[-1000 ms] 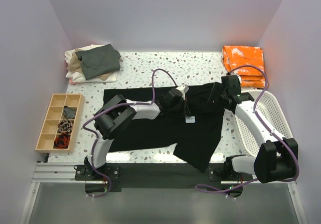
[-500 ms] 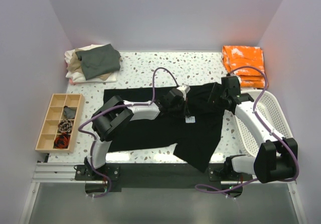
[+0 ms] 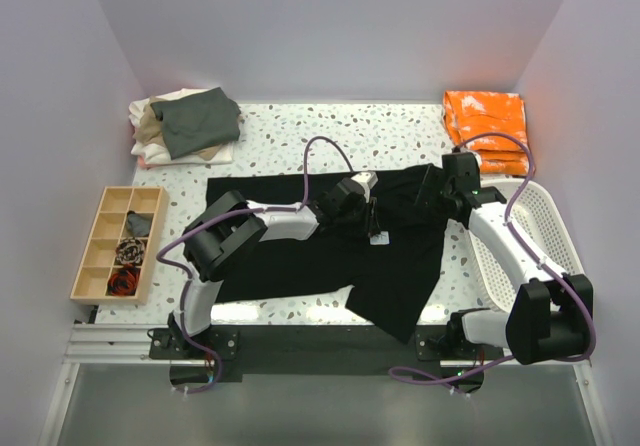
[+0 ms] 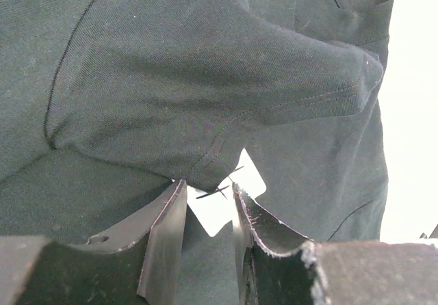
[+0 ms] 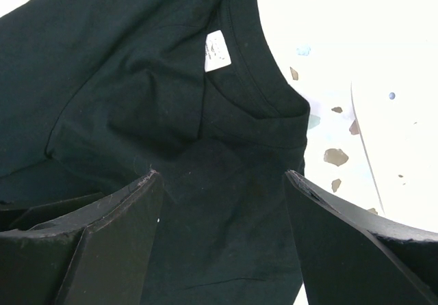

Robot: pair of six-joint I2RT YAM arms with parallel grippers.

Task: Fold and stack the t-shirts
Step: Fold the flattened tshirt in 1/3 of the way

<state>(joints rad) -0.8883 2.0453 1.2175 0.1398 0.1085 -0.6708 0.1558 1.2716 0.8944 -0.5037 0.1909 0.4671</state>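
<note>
- The black t-shirt (image 3: pixel 300 256) lies spread across the middle of the worktop (image 3: pixel 300 131), partly folded. One corner reaches past the near edge.
- The left gripper (image 4: pixel 207 185) sits low over a fold of the shirt with its fingers parted a little. A white hang tag (image 4: pixel 222 206) shows in the gap, and nothing is pinched.
- The right gripper (image 5: pixel 220 175) has its fingers spread wide above the collar. The neck label (image 5: pixel 217 50) lies just beyond.
- The stack of folded t-shirts (image 3: pixel 185 126) is at the far left corner, with grey-green on top.
- The orange cloth (image 3: pixel 485 121) is at far right, the white basket (image 3: pixel 545 226) at the right edge, and the wooden tray (image 3: pixel 120 241) at left.
</note>
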